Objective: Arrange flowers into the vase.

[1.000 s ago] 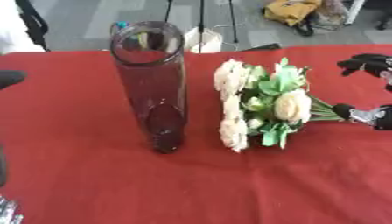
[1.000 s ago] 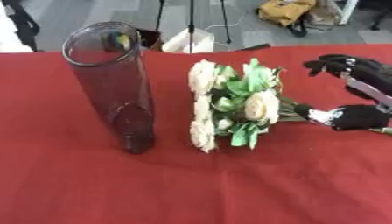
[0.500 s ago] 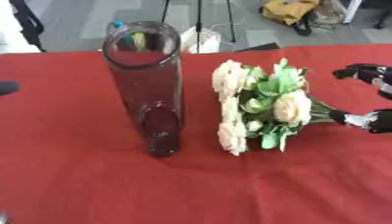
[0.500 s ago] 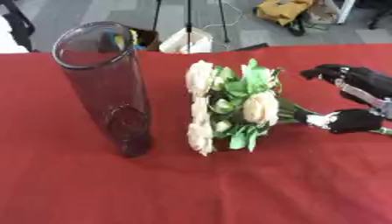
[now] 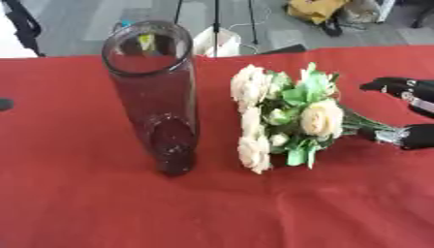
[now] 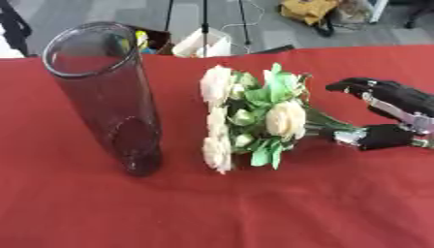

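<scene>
The vase (image 6: 106, 97), a tall cylinder of dark tinted glass, stands upright on the red cloth (image 6: 212, 213) with its round mouth open toward me. It serves as the landmark here.

Right of the vase, near it but apart from it, the bouquet (image 6: 250, 123) lies on its side on the cloth. Its cream blooms sit nearest the vase, green leaves spread among them, and the stems point away from the vase toward my right hand (image 6: 390, 116).

My right hand shows at the far side of the bouquet from the vase. Its upper fingers (image 6: 364, 87) reach over the stem end, spread well apart from the thumb below, so the hand forms a wide gap around the stems. The thumb tip lies at the stem ends; I cannot tell whether it touches them. The fingers are not closed round anything, and the bouquet rests on the cloth.

Left of the vase, at the view's edge, a small dark shape (image 5: 4, 104) shows; I cannot tell what it is.

Beyond the cloth, behind the vase, a grey floor (image 6: 101, 14) carries stand legs and bags.
</scene>
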`<state>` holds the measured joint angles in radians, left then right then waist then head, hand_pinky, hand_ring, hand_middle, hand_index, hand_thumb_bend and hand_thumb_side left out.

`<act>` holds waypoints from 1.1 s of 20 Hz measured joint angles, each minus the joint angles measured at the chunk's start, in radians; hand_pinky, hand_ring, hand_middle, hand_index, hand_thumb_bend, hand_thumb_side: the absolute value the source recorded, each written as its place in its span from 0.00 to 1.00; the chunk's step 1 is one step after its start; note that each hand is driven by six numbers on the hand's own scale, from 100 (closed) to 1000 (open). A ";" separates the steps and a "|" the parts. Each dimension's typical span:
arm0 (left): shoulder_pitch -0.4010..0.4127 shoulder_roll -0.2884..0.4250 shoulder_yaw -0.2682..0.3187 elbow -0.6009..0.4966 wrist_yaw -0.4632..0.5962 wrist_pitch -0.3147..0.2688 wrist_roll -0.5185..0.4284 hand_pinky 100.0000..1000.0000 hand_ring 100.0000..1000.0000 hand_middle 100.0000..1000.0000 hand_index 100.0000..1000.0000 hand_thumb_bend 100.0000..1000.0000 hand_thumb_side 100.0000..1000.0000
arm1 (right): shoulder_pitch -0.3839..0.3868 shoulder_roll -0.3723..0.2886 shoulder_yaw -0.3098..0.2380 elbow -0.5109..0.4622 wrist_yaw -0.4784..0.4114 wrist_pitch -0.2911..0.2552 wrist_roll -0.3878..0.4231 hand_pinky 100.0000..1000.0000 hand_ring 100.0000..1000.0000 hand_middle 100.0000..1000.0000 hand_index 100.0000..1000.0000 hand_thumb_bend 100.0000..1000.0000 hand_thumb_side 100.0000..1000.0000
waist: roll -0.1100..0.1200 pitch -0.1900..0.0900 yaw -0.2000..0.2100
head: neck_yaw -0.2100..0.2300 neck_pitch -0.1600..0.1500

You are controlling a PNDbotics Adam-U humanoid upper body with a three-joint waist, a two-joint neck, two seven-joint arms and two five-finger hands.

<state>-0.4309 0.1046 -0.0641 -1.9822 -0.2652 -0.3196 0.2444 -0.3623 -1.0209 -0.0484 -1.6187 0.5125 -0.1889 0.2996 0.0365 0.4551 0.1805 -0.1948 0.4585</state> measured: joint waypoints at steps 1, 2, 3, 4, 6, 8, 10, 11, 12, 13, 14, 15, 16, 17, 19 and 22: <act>0.000 0.000 0.000 0.000 0.000 0.000 -0.001 0.69 0.58 0.77 0.86 0.00 1.00 | 0.000 0.000 0.000 0.003 0.006 -0.001 -0.001 1.00 1.00 0.77 1.00 0.33 0.87 | 0.000 0.002 0.002 | -0.001 -0.002; 0.000 0.000 0.000 0.000 0.000 0.000 -0.001 0.69 0.58 0.77 0.86 0.00 1.00 | -0.001 0.000 0.000 0.005 0.010 -0.002 -0.002 1.00 1.00 0.77 1.00 0.33 0.86 | 0.000 0.003 0.004 | -0.002 -0.003; 0.000 0.000 0.000 0.000 0.000 0.000 -0.001 0.69 0.58 0.77 0.86 0.00 1.00 | -0.004 0.000 0.000 0.009 0.014 -0.003 -0.003 1.00 1.00 0.77 1.00 0.33 0.86 | 0.000 0.004 0.005 | -0.003 -0.004; 0.000 0.000 0.000 0.000 0.000 0.000 -0.002 0.69 0.58 0.77 0.86 0.00 1.00 | -0.005 0.000 0.000 0.011 0.016 -0.003 -0.005 1.00 1.00 0.78 1.00 0.34 0.86 | 0.000 0.005 0.005 | -0.005 -0.004; -0.001 0.000 -0.001 0.000 0.000 0.000 -0.002 0.69 0.58 0.77 0.86 0.00 1.00 | -0.007 0.000 0.000 0.017 0.023 -0.005 -0.007 1.00 1.00 0.80 1.00 0.34 0.85 | 0.000 0.008 0.006 | -0.009 -0.011; -0.001 0.000 -0.005 0.000 0.000 0.000 -0.004 0.69 0.58 0.77 0.86 0.00 1.00 | -0.009 0.000 0.005 0.027 0.031 -0.007 -0.008 1.00 1.00 0.81 1.00 0.35 0.83 | 0.000 0.011 0.010 | -0.013 -0.014; -0.001 0.000 -0.006 0.000 0.000 0.000 -0.007 0.69 0.58 0.77 0.86 0.00 1.00 | -0.013 0.001 0.007 0.038 0.040 -0.010 -0.007 1.00 1.00 0.82 1.00 0.37 0.81 | 0.000 0.016 0.012 | -0.019 -0.021; -0.001 0.000 -0.006 0.000 0.000 0.000 -0.008 0.69 0.58 0.77 0.86 0.00 1.00 | -0.014 0.001 0.007 0.043 0.047 -0.013 -0.007 1.00 1.00 0.82 1.00 0.37 0.81 | 0.000 0.016 0.012 | -0.021 -0.023; -0.002 0.000 -0.006 0.000 0.000 0.000 -0.008 0.69 0.58 0.77 0.86 0.00 1.00 | -0.016 0.001 0.008 0.049 0.055 -0.017 -0.006 1.00 1.00 0.83 1.00 0.37 0.79 | 0.000 0.017 0.013 | -0.023 -0.026; -0.002 0.000 -0.006 0.000 0.000 0.000 -0.008 0.69 0.58 0.77 0.86 0.00 1.00 | -0.016 0.001 0.008 0.055 0.063 -0.019 -0.005 1.00 1.00 0.83 1.00 0.36 0.77 | 0.000 0.020 0.015 | -0.025 -0.029; -0.002 0.000 -0.006 0.000 0.000 -0.001 -0.009 0.69 0.58 0.77 0.86 0.00 1.00 | -0.017 0.002 0.008 0.063 0.070 -0.020 -0.004 1.00 1.00 0.83 1.00 0.36 0.77 | 0.000 0.023 0.018 | -0.027 -0.030; -0.002 0.000 -0.007 0.000 0.000 -0.001 -0.010 0.68 0.58 0.77 0.86 0.00 1.00 | -0.017 0.003 0.009 0.070 0.075 -0.021 -0.003 1.00 1.00 0.83 1.00 0.37 0.76 | 0.000 0.025 0.019 | -0.028 -0.033; -0.002 0.000 -0.007 0.000 0.000 -0.001 -0.010 0.69 0.58 0.77 0.86 0.00 1.00 | -0.017 0.004 0.009 0.077 0.079 -0.023 -0.002 1.00 1.00 0.83 1.00 0.37 0.76 | 0.000 0.027 0.019 | -0.030 -0.035; -0.002 0.000 -0.007 0.000 0.000 -0.001 -0.010 0.69 0.58 0.77 0.86 0.00 1.00 | -0.018 0.005 0.009 0.084 0.084 -0.025 -0.002 1.00 1.00 0.83 1.00 0.37 0.76 | 0.000 0.028 0.019 | -0.032 -0.038; -0.002 0.000 -0.008 0.000 0.000 -0.001 -0.010 0.69 0.58 0.77 0.86 0.00 1.00 | -0.021 0.005 0.010 0.094 0.092 -0.030 0.000 1.00 1.00 0.83 1.00 0.37 0.74 | 0.000 0.032 0.019 | -0.035 -0.040; -0.003 0.000 -0.011 0.000 0.000 -0.001 -0.010 0.68 0.58 0.77 0.86 0.00 1.00 | -0.022 0.008 0.012 0.100 0.103 -0.036 0.002 0.99 1.00 0.81 1.00 0.35 0.74 | 0.000 0.038 0.021 | -0.036 -0.046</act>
<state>-0.4342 0.1043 -0.0752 -1.9821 -0.2653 -0.3207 0.2343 -0.3845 -1.0124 -0.0363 -1.5184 0.6153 -0.2252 0.3020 0.0367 0.4928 0.2014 -0.2308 0.4125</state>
